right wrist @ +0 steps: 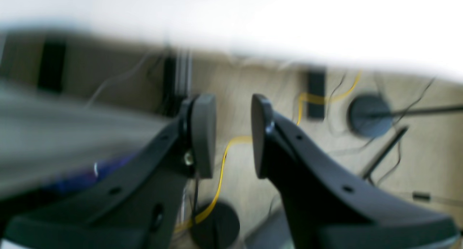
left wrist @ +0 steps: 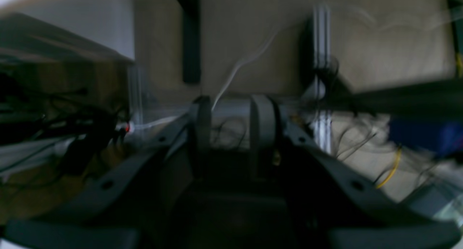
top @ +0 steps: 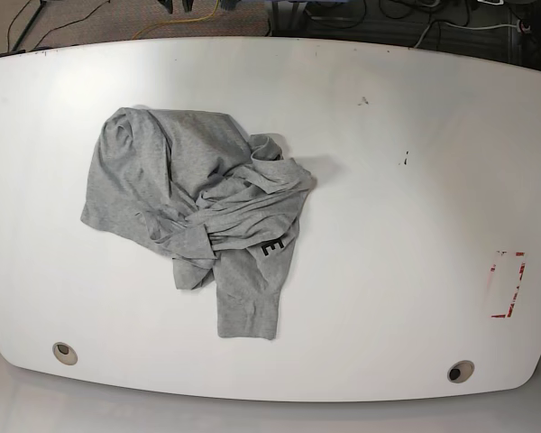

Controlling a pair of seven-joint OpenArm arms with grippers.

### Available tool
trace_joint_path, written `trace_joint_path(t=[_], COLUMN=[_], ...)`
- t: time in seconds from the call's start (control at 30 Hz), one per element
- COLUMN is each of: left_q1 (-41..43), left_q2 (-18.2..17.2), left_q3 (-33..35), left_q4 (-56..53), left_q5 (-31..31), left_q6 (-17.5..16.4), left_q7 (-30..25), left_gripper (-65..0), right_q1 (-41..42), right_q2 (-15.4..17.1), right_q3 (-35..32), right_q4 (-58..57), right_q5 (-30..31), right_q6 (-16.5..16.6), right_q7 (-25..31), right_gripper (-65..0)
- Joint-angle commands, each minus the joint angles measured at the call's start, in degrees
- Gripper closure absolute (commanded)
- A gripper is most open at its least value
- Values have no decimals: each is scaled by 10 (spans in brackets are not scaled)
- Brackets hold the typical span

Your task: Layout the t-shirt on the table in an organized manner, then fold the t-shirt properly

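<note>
One crumpled t-shirt (top: 198, 207) left of centre on one white table (top: 397, 244); two grommet holes (top: 65, 353); left gripper (left wrist: 235, 122) and right gripper (right wrist: 233, 136), two, both parted, empty.

I see the right gripper (right wrist: 233, 135) with its 2 dark fingers (right wrist: 202, 133) apart, nothing between them. Behind it, blurred, a yellow cable (right wrist: 220, 176) runs across a tan floor (right wrist: 416, 162), beside 2 round dark bases (right wrist: 369, 115).
</note>
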Motion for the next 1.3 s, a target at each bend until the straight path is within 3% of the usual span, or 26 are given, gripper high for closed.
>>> trace_joint_path(t=[0.0,0.37,1.07,1.13,1.27], left_q1=[25,29,-95,-109,-134], left_q2=[1,72,73,73,75], left_q3=[-20,-97,-102,-102,-101], left_q4=[24,88,103,103,103], left_q5=[-17,-35,-34,-34,-33], left_q6=[2,2,2,2,2], left_q7=[-10,-10,-9,-9,-9], left_gripper=[-158,-158,-167,-182,-272], right_q1=[-8,25,149,161,184], right_q2=[-1,-1,11,11,11], right_q3=[1,3,-10,-12,-33], right_q4=[28,61,60,60,59], right_q5=[2,1,1,1,1], right_q6=[-1,-1,0,0,0], right_q7=[7,6,6,6,6], right_gripper=[-160,-160,-160,-163,-166])
